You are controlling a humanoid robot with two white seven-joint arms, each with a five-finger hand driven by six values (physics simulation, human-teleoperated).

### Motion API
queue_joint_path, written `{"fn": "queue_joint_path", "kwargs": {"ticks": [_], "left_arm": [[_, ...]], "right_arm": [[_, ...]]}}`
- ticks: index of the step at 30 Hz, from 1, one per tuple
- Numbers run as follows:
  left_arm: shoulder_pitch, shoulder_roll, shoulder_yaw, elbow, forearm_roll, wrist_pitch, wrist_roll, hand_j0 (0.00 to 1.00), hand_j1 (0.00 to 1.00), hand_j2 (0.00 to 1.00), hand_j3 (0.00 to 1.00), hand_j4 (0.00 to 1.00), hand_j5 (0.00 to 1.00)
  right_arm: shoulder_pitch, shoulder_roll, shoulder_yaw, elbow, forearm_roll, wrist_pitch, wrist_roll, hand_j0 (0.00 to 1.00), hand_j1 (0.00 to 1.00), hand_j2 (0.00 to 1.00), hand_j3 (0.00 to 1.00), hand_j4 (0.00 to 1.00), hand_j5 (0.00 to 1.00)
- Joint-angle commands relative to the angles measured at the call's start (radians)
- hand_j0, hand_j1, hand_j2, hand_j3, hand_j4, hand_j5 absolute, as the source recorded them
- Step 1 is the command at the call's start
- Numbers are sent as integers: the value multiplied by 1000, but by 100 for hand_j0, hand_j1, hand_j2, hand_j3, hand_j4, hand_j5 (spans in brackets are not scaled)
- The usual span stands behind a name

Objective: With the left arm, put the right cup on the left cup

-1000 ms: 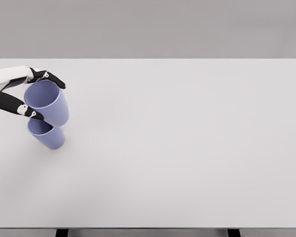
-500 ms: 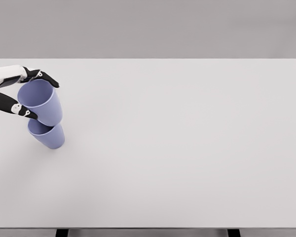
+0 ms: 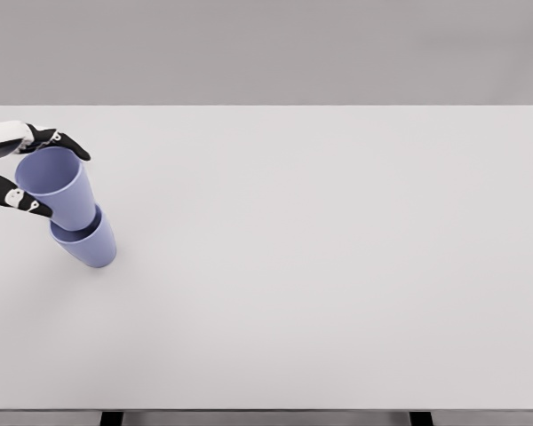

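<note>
Two blue-violet cups stand at the left of the white table [image 3: 320,266]. The lower cup [image 3: 91,247] rests on the table. The upper cup [image 3: 58,188] leans to the upper left, and its base sits in the lower cup's mouth. My left hand [image 3: 37,174] comes in from the left edge. One dark finger [image 3: 60,143] lies along the far rim of the upper cup and the thumb [image 3: 25,203] along its near side. The hand is shut on the upper cup. The right arm is out of view.
The table's far edge runs across the top of the picture, with a grey wall behind it. Two dark table legs [image 3: 112,418] show below the front edge.
The left hand has drawn back to the left with the upper cup. The cup has come down and its base now sits inside the lower cup. The lower cup has stayed put.
</note>
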Motion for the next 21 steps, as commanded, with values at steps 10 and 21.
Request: {"fn": "queue_joint_path", "kwargs": {"ticks": [10, 21], "left_arm": [[18, 0, -1, 14, 3, 0, 0, 71, 71, 71, 71, 71, 71], [34, -6, -1, 36, 2, 0, 0, 71, 71, 71, 71, 71, 71]], "right_arm": [[0, 0, 0, 0, 0, 0, 0, 100, 100, 100, 100, 100, 100], [0, 0, 0, 0, 0, 0, 0, 100, 100, 100, 100, 100, 100]]}}
